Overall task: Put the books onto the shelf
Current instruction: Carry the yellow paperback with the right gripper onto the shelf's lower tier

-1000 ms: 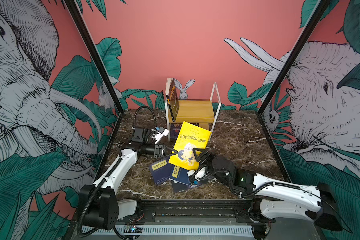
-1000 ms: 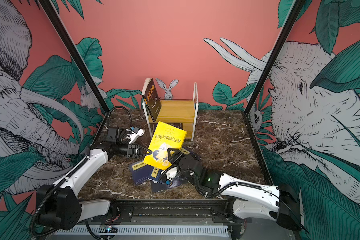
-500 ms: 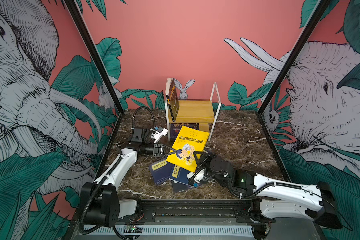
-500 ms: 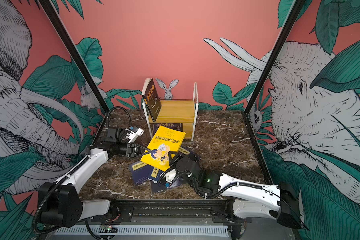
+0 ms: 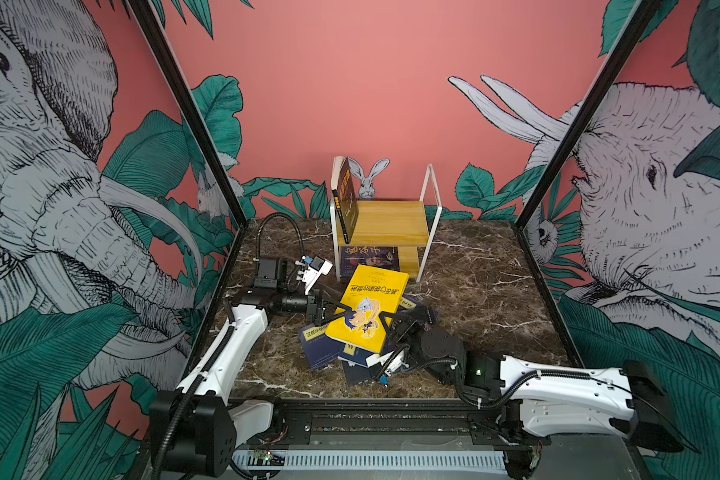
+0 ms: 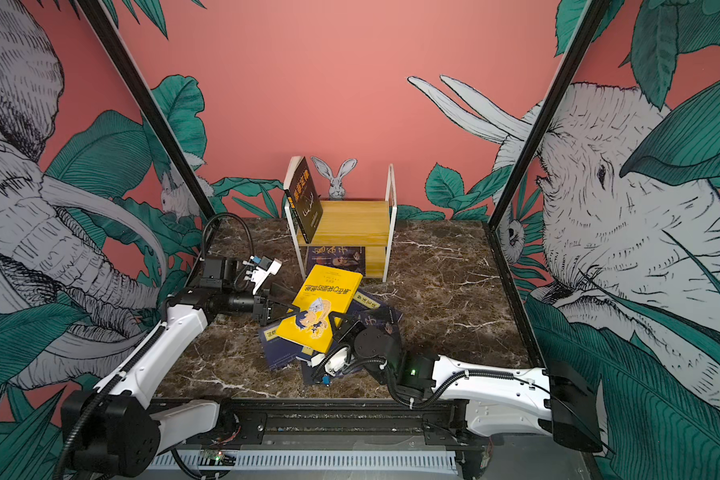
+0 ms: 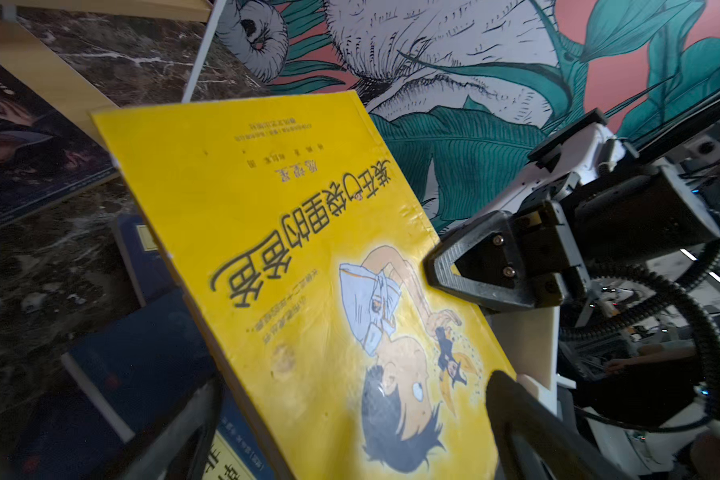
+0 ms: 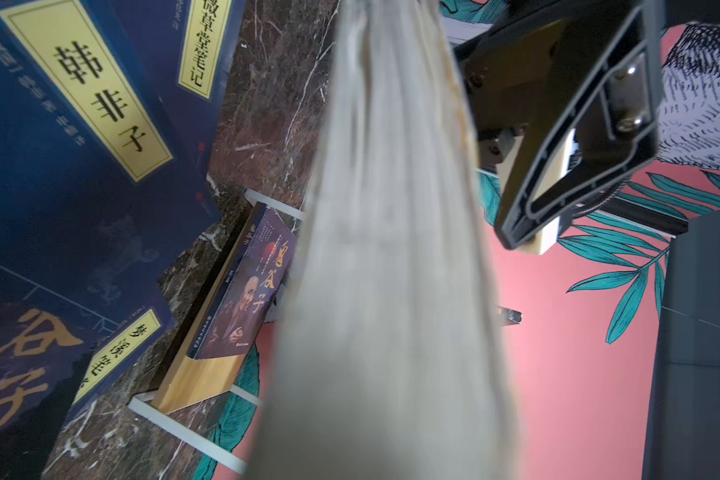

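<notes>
"韩非子" on a navy book [image 8: 85,89], "微草堂笔记" on a second navy book [image 8: 202,50], "装在口袋里的爸爸" on the yellow book [image 7: 287,249]

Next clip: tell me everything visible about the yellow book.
The yellow book is a thin paperback with a glossy cover, black title characters and a cartoon boy, upside down in both top views. It is tilted, raised above the navy books, far end toward the shelf. The right end effector pinches its right edge; the left end effector stands open around its left edge.

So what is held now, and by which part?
The right hand grips the yellow book by its long edge beside the cartoon figure. The left hand stands open around the opposite edge, holding nothing.
</notes>
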Motion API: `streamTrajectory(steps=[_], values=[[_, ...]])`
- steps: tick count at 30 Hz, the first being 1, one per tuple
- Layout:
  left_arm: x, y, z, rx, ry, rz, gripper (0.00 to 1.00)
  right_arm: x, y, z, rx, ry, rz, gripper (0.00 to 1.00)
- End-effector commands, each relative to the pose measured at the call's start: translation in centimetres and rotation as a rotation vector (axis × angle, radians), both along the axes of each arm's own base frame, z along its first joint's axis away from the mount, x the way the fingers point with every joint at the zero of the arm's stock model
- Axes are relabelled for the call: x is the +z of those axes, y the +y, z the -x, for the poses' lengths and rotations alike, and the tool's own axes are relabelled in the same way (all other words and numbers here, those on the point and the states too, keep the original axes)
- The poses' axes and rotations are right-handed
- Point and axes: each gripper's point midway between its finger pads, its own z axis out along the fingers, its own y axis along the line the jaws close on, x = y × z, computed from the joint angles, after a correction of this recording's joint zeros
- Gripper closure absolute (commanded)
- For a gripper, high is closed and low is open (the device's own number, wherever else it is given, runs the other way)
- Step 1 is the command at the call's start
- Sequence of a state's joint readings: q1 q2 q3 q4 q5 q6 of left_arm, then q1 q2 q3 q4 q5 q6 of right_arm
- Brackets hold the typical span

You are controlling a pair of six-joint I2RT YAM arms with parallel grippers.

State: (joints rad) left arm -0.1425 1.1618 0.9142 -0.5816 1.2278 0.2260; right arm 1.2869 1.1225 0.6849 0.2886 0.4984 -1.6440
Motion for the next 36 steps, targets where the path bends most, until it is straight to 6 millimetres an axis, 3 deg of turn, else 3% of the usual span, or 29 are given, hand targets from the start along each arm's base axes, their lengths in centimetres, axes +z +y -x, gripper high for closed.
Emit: streamTrajectory(steps=[1, 5, 9, 16, 22, 27, 29, 30, 36], values=[[-1.8, 2.6, -2.8, 0.189, -0.132, -0.231, 0.01, 4.6, 0.0, -0.5, -0.067, -0.066, -0.242, 1.00], [-4.0, 6.4, -5.6, 0.409, -0.208, -0.444, 0.00, 4.0, -0.1, -1.5, -0.149, -0.071, -0.321, 1.00], [-3.8, 8.4, -5.6, 0.507, -0.232, -0.533, 0.00, 3.5, -0.2, -2.4, -0.227, -0.088, -0.400, 1.00], [-4.2, 9.8, -4.6, 0.617, -0.259, -0.512, 0.00, 2.0, -0.4, -3.9, -0.358, -0.068, -0.475, 1.00], [-3.8, 12.8, -5.4, 0.796, -0.262, -0.389, 0.00, -2.7, -0.8, -6.1, -0.490, -0.026, -0.394, 1.00], [-4.1, 13.9, -5.3, 0.824, -0.336, -0.459, 0.00, -3.9, -2.5, -8.6, -0.637, 0.043, -0.468, 1.00], [-4.5, 13.9, -5.2, 0.816, -0.337, -0.473, 0.01, -3.4, -2.6, -9.4, -0.670, 0.048, -0.500, 1.00], [-4.7, 13.9, -5.1, 0.811, -0.338, -0.478, 0.00, -4.3, -2.3, -9.8, -0.677, 0.047, -0.485, 1.00], [-5.4, 13.2, -4.9, 0.776, -0.377, -0.461, 0.00, -4.8, -1.5, -12.8, -0.751, 0.035, -0.509, 1.00]])
